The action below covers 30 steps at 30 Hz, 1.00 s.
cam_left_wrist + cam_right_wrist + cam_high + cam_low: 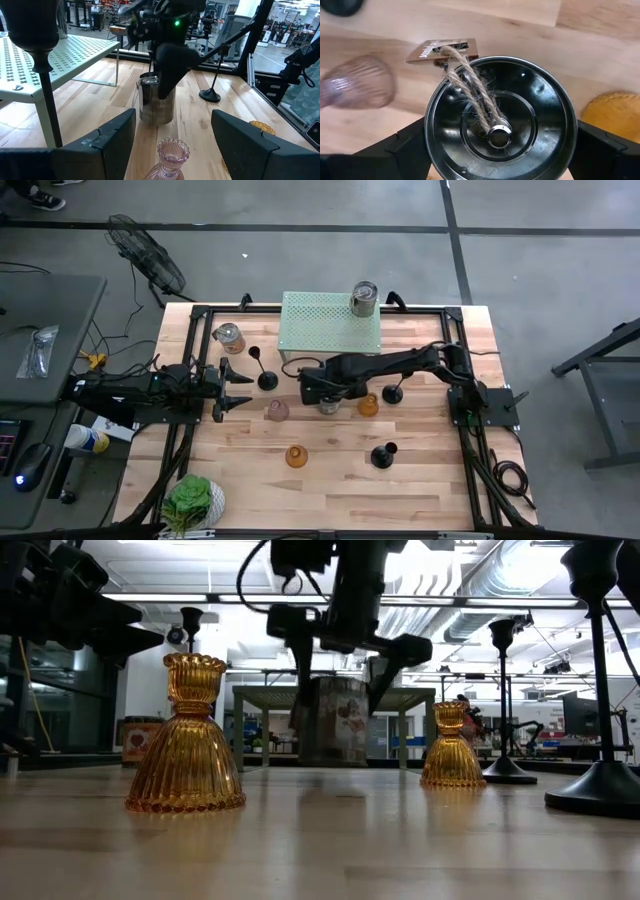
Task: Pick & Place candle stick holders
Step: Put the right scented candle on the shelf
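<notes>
My right gripper (pixel 328 402) points down, holding a round metal tin (pixel 500 120) with a twine loop and a tag on its lid. One finger stands at each side of the tin. Next to it are a pink glass holder (pixel 277 411) and an amber one (pixel 369 405). A second amber holder (pixel 296 456) stands nearer the front. Three black holders (pixel 265 377) (pixel 393 393) (pixel 383 453) stand on their round bases. My left gripper (pixel 240 388) waits open and level at the table's left, pointing at the pink holder (pixel 170 155). My right gripper comes from above with one finger (pixel 170 75) on each side of the tin's upper wall (pixel 150 95). The fingers hold it. The tin hangs upright with its bottom clear of the table.
A pale green perforated stand (pixel 320 325) at the far middle carries another tin (pixel 364 298). A third tin (pixel 229 337) stands at the far left. A potted plant (pixel 192 502) sits at the near left corner. Black frame rails (pixel 190 360) run along the table's sides.
</notes>
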Motion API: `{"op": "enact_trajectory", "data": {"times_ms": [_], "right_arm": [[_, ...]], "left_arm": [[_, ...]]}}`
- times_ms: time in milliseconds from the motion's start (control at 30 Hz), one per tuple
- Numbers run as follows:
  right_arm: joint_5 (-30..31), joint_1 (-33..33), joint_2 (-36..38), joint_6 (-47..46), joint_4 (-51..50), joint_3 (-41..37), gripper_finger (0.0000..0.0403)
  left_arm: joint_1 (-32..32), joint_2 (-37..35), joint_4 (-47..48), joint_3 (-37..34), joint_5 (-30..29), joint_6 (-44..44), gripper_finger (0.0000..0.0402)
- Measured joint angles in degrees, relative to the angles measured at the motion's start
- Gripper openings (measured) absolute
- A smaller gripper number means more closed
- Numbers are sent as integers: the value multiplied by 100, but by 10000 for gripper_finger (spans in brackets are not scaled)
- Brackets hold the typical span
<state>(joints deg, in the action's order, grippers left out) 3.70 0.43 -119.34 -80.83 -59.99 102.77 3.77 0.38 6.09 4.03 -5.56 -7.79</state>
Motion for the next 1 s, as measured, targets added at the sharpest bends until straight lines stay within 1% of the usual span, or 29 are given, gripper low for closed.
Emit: {"op": "enact_trajectory", "data": {"times_ms": [300, 633, 833, 1000], "right_arm": [[173, 146, 484, 127, 7, 282, 345], [587, 181, 1452, 698, 286, 303, 345], [833, 18, 2037, 1250, 280, 304, 344], [983, -317, 2332, 1794, 188, 307, 344]], "left_arm": [[0, -2, -2, 0, 0, 2, 255], [1, -2, 0, 0, 1, 2, 255], [1, 0, -2, 0, 0, 0, 255], [0, 0, -1, 0, 1, 2, 255]]}}
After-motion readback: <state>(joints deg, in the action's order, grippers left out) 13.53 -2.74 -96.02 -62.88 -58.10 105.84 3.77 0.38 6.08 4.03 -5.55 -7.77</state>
